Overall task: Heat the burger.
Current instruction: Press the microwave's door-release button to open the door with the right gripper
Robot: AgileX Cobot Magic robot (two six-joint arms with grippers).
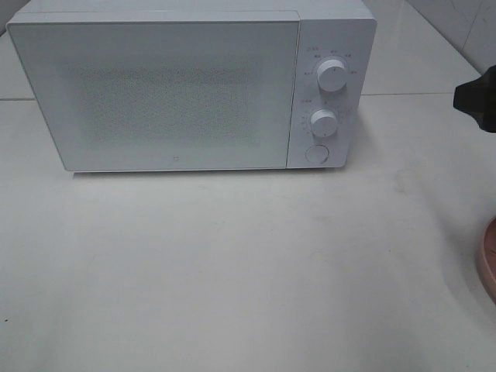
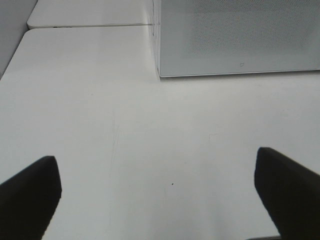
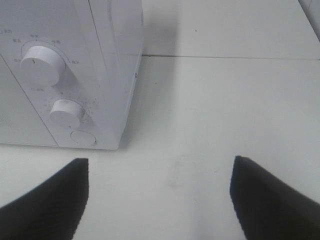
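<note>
The white box-shaped microwave (image 1: 178,93) stands at the back of the white tabletop (image 1: 232,271). On its right side the upper round knob (image 1: 333,74) sits above the lower round knob (image 1: 324,121), with a round button (image 1: 317,154) lowest. The pink round plate (image 1: 490,263) lies far right and nearer the front, well apart from the microwave, and the right gripper (image 3: 160,200) hangs to the microwave's right.

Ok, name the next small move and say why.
Probably bring the right pincer to the round button on the microwave, likely its door release: the door is shut, the pincer is open and empty, and the burger is not in view.
</note>
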